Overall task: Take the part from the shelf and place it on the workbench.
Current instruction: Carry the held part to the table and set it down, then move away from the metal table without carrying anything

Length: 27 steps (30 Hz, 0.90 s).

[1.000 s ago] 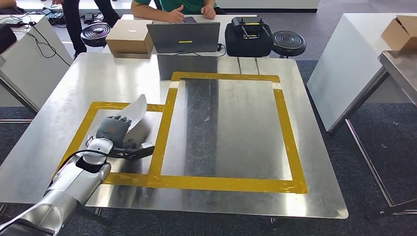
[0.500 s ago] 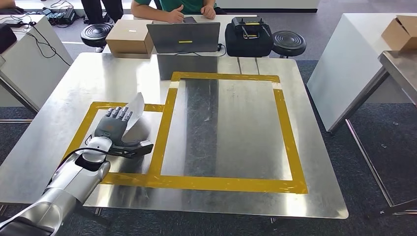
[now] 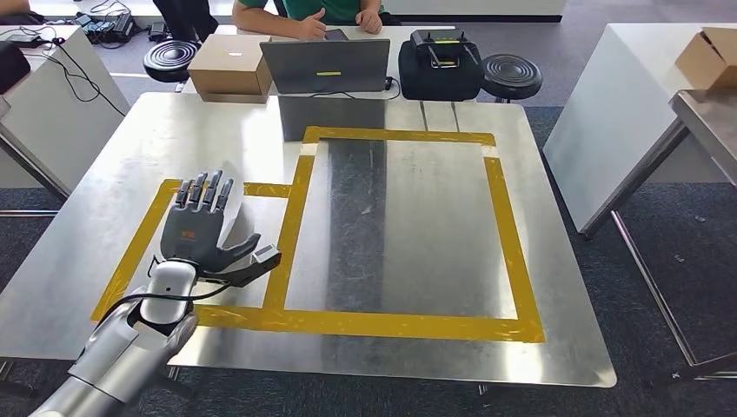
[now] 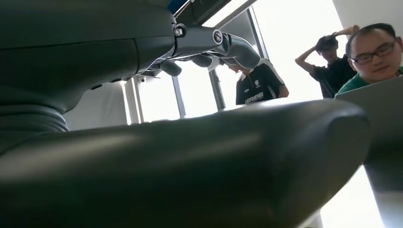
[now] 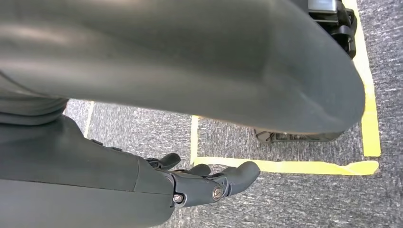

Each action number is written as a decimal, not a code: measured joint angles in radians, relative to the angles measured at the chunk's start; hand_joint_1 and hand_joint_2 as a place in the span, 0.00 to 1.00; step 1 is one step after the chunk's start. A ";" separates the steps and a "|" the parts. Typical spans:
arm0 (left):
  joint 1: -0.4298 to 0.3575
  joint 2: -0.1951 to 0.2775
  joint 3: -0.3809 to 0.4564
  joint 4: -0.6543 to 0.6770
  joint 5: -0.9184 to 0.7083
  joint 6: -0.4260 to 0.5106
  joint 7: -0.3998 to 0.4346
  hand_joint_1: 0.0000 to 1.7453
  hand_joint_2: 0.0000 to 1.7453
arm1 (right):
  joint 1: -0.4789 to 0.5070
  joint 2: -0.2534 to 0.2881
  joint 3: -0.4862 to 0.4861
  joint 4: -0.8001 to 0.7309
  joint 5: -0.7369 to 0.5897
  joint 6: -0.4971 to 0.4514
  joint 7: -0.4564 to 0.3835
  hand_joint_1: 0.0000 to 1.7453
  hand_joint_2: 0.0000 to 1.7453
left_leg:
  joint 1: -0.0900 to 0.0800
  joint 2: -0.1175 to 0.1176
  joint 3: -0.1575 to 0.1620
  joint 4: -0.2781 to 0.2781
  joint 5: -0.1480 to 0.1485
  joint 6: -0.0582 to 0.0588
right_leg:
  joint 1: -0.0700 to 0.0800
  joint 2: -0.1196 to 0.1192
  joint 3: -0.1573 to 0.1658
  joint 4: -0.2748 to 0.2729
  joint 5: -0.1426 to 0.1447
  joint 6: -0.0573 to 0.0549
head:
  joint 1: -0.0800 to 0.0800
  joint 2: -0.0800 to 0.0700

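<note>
looks like the release step: left hand (image 3: 202,233) has its fingers spread apart over the white part (image 3: 233,217), now resting inside the small taped box (image 3: 139,248) at the workbench's (image 3: 417,217) 9 o'clock side, so next I'd just lift clear

Robotics lab, taped steel workbench (image 3: 417,347), laptop (image 3: 324,65)

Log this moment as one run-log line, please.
left hand: fingers spread, against white part | part: within small taped box on workbench | right hand: hanging, empty
</note>
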 joint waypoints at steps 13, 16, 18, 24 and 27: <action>0.016 0.050 0.077 -0.183 0.000 -0.027 -0.108 0.00 0.00 | 0.001 0.000 0.000 0.000 0.011 0.000 -0.003 0.00 0.00 | 0.001 0.000 0.001 0.000 0.000 0.000 | 0.000 0.000 0.001 0.000 0.000 0.000 | 0.000 0.000; 0.015 0.056 0.115 -0.206 0.000 -0.026 -0.146 0.00 0.00 | 0.001 0.000 0.000 0.000 0.011 0.000 -0.003 0.00 0.00 | 0.001 0.000 0.001 0.000 0.000 0.000 | 0.001 0.000 0.001 0.000 0.000 0.000 | 0.000 0.000; 0.015 0.059 0.133 -0.217 0.000 -0.026 -0.154 0.00 0.00 | 0.001 0.000 0.000 0.000 0.011 0.000 -0.003 0.00 0.00 | 0.001 0.001 0.001 0.000 0.000 0.000 | 0.000 0.000 0.001 0.000 0.000 0.000 | 0.000 0.000; 0.010 0.060 0.174 -0.232 0.000 -0.025 -0.224 0.00 0.00 | 0.000 0.000 0.000 0.000 0.011 0.000 0.007 0.00 0.00 | 0.000 0.001 0.001 0.000 0.000 0.000 | 0.000 0.000 0.001 0.000 0.000 0.000 | 0.000 0.000; 0.003 0.058 0.195 -0.234 0.000 -0.036 -0.266 0.00 0.00 | 0.000 0.000 0.000 0.000 0.011 0.000 0.011 0.00 0.00 | 0.000 0.001 0.001 0.000 0.000 0.000 | 0.000 0.000 0.001 0.000 0.000 0.000 | 0.000 0.000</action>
